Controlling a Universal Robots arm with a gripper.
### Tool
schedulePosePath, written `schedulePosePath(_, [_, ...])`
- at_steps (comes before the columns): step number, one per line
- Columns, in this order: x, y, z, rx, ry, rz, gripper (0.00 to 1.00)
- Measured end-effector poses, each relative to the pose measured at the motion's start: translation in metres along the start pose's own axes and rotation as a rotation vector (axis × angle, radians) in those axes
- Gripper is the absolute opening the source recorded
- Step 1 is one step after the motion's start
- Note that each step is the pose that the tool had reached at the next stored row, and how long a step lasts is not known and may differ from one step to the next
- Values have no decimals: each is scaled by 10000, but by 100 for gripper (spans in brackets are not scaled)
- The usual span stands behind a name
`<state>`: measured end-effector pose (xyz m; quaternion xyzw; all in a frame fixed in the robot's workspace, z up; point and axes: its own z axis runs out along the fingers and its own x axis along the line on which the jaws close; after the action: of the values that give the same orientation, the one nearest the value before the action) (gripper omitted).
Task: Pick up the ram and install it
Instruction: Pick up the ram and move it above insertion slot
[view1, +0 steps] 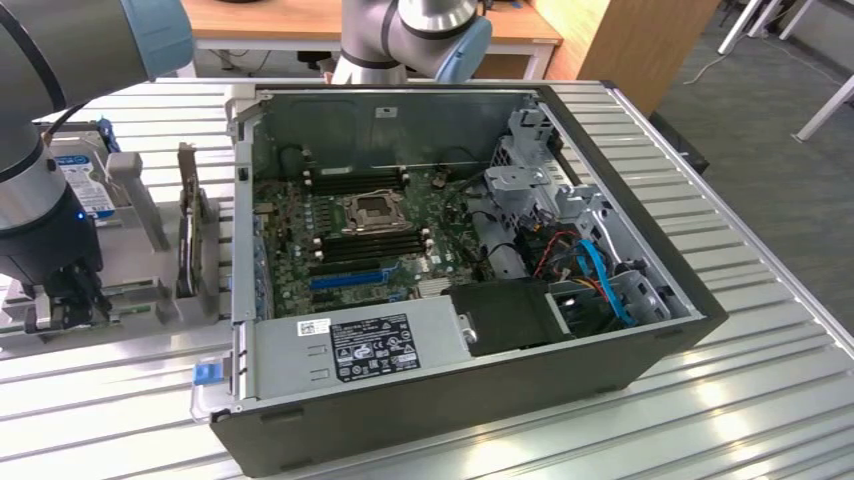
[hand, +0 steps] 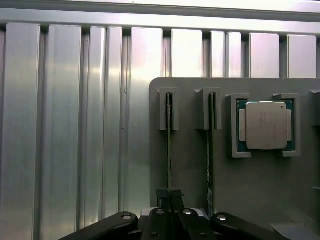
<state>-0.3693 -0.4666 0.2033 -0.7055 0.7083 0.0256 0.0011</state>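
The ram (hand: 169, 145) is a thin green stick standing on edge in a slot of the grey holder (hand: 190, 165). A second stick like it (hand: 210, 150) stands in the neighbouring slot. My gripper (hand: 169, 196) is down over the first stick, its dark fingertips (hand: 162, 196) pressed against it from both sides. In the exterior view the gripper (view1: 70, 300) hangs over the holder (view1: 140, 300) at the exterior view's left, beside the open computer case (view1: 467, 400). The motherboard's black slots (view1: 374, 240) lie inside the case near the processor socket (view1: 376, 210).
A square silver processor chip (hand: 265, 125) sits in a pocket of the holder beside the sticks. A hard drive with a blue-and-white label (view1: 74, 180) and a dark upright board (view1: 190, 235) stand on the holder. Everything rests on a ribbed metal table (view1: 747, 400).
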Motion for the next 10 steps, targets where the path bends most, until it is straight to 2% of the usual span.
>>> schedulePosePath(1, [0, 0, 0, 1, 1, 0, 13])
schedulePosePath(2, [0, 0, 0, 0, 1, 1, 11])
schedulePosePath(10, [0, 0, 0, 0, 1, 1, 11])
